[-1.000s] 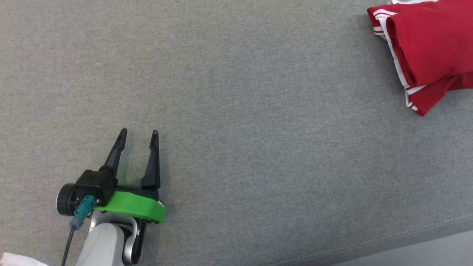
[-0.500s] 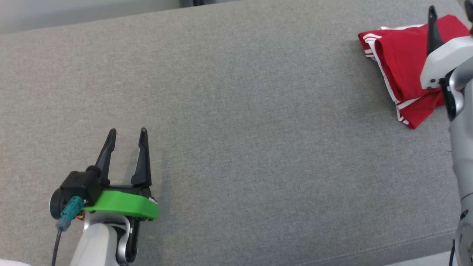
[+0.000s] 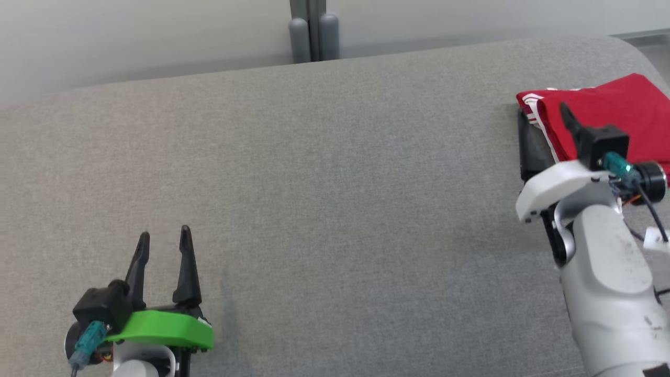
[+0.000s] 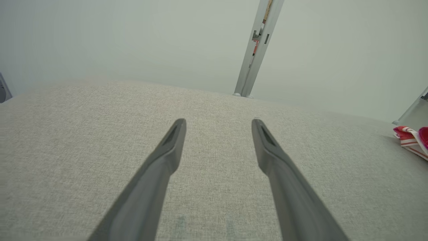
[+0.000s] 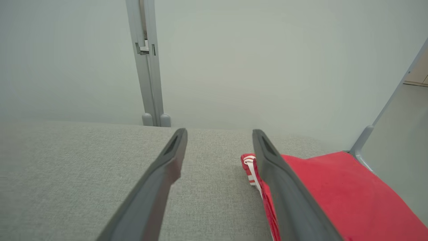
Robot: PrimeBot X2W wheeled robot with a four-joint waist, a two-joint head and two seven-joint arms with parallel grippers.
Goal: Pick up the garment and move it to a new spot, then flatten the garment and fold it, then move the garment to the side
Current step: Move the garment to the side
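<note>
Garment [image 3: 623, 104] lies at the cushion's [image 3: 335, 183] far right corner, its left edge lining up with your right jaws' outer finger, both jaws spread and empty, the left jaws well apart from it.

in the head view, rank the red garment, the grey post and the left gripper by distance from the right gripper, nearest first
From the right gripper:
1. red garment, at its fingers, far right
2. grey post, top middle
3. left gripper, lower left
</note>
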